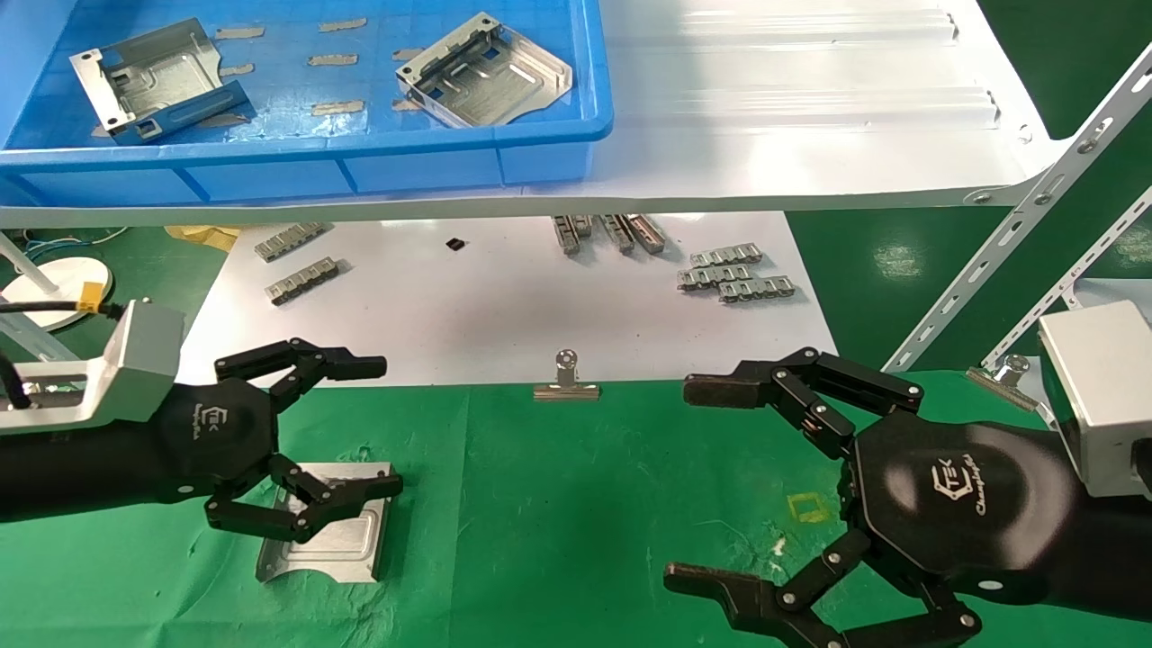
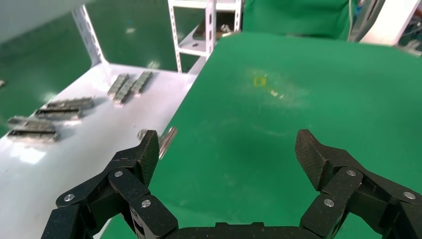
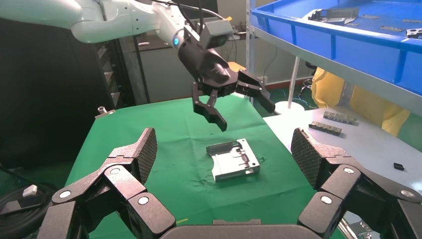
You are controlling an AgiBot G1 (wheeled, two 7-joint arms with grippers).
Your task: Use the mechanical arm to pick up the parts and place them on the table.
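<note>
One silver part (image 1: 328,540) lies flat on the green table (image 1: 558,531) at the left; it also shows in the right wrist view (image 3: 234,160). My left gripper (image 1: 389,427) is open and empty, hovering above that part without touching it. In the left wrist view the left gripper (image 2: 228,152) spans bare green cloth. Two more parts (image 1: 148,76) (image 1: 486,72) lie in the blue bin (image 1: 342,153) on the white shelf. My right gripper (image 1: 688,481) is open and empty over the table's right side; in its own view it (image 3: 224,149) frames the lying part from afar.
A white sheet (image 1: 504,306) behind the table holds several small toothed metal strips (image 1: 733,274). Binder clips (image 1: 565,382) hold the cloth's far edge. The white shelf (image 1: 810,99) overhangs the back, with a slotted steel upright (image 1: 1035,207) at the right. A yellow square mark (image 1: 808,508) lies near the right gripper.
</note>
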